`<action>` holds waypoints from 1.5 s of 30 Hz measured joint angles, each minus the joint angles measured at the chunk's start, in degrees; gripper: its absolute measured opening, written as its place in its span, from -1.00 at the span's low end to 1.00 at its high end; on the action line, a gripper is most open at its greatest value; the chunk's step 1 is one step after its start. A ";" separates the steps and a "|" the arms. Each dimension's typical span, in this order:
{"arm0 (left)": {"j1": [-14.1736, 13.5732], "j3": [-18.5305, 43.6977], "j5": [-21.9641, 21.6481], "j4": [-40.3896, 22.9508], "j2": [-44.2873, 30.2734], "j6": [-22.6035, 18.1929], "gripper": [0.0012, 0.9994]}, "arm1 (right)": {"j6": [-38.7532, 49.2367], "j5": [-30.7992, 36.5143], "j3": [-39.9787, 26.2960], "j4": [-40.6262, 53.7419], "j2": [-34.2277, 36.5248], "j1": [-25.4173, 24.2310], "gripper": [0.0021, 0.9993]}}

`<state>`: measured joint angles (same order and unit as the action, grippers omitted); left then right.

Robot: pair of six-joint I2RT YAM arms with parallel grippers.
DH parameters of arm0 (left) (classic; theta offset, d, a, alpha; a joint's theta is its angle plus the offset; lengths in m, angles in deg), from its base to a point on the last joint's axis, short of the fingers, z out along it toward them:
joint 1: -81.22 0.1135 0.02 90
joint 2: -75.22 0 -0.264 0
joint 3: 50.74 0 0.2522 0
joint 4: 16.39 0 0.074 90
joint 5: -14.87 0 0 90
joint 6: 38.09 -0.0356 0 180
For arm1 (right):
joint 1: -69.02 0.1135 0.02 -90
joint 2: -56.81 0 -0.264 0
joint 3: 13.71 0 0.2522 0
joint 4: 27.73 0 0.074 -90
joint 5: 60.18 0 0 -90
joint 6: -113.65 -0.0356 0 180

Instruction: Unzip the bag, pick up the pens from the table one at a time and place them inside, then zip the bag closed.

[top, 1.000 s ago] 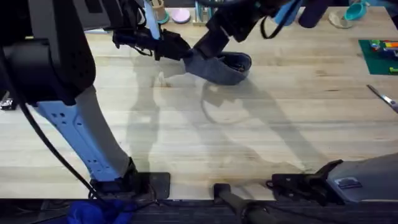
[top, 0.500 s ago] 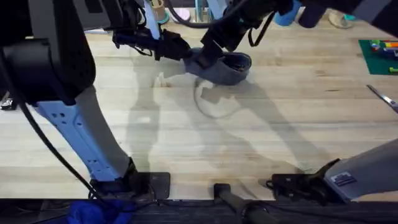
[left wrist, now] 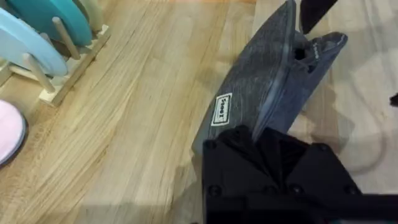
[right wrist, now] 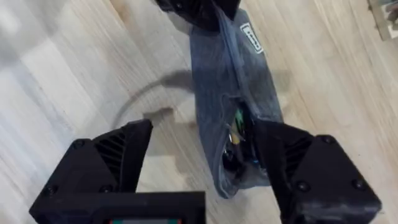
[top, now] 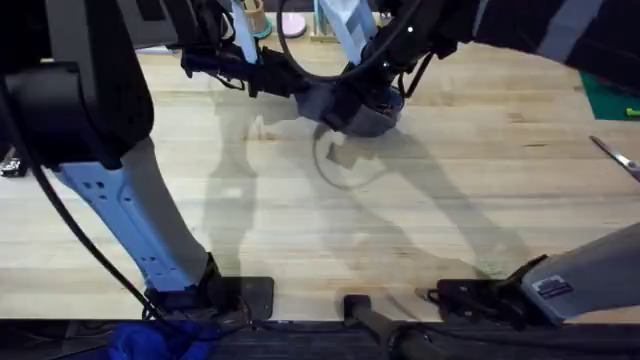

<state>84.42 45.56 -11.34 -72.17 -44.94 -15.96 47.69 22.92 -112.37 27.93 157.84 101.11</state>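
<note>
The grey-blue bag [top: 375,112] lies on the table [top: 420,220] at the far middle, its zipper open at the right end. My left gripper [top: 290,82] is shut on the bag's left end; in the left wrist view its black fingers [left wrist: 236,140] pinch the fabric of the bag [left wrist: 261,87] near the white label. My right gripper [right wrist: 202,134] hangs open over the bag [right wrist: 230,74], one finger on each side of the open mouth. A pen [right wrist: 237,124] with a green section shows inside that opening.
A wooden rack [left wrist: 62,56] with teal plates and a pink dish [left wrist: 7,134] stand just behind the bag. Metal scissors [top: 615,155] lie at the right edge near a green mat [top: 608,98]. The near half of the table is bare wood.
The right arm has moved almost straight down, bringing its gripper over the bag's open end. The left gripper has kept its hold and the bag has barely shifted.
</note>
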 joint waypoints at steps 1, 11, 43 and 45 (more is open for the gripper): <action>0.00 0.00 0.00 0.00 0.00 0.00 -0.92 | 0.03 0.00 0.03 -0.06 0.12 -0.13 0.99; -0.02 0.00 0.00 0.00 0.00 0.00 -0.92 | 1.33 -0.85 0.22 -2.06 3.12 -0.67 0.98; 0.00 0.00 0.00 -0.17 0.00 0.02 -0.92 | 1.82 -0.85 0.24 -2.48 3.13 -0.80 -0.54; 0.00 0.00 -0.02 -0.17 0.00 0.00 -0.92 | 1.84 -0.87 0.24 -2.44 3.13 -0.79 -0.67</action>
<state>84.42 45.56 -11.36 -72.34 -44.94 -15.96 49.54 22.05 -112.13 25.49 160.97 100.32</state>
